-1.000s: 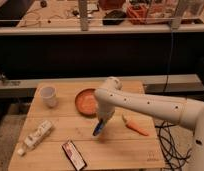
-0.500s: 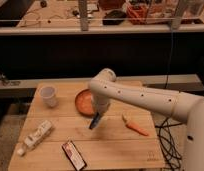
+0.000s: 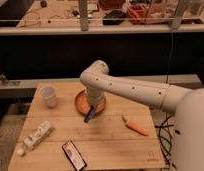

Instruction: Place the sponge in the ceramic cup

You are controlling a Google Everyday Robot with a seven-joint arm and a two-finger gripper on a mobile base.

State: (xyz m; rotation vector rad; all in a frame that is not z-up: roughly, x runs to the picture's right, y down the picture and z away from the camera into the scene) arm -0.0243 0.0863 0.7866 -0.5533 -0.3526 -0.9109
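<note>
The sponge, a small dark blue block, hangs tilted well above the wooden table, in front of the orange-brown bowl. My gripper is shut on its upper end, reaching down from the white arm that comes in from the right. The ceramic cup is small and white. It stands upright near the table's back left corner, a short way left of the gripper and apart from it.
A wide orange-brown bowl sits behind the gripper, partly hidden by the arm. A carrot lies at the right, a white bottle lies at the front left, and a black phone-like slab is near the front edge.
The arm has swung left across the table with the sponge in the gripper, from the table's middle to just in front of the bowl, nearer the cup.
</note>
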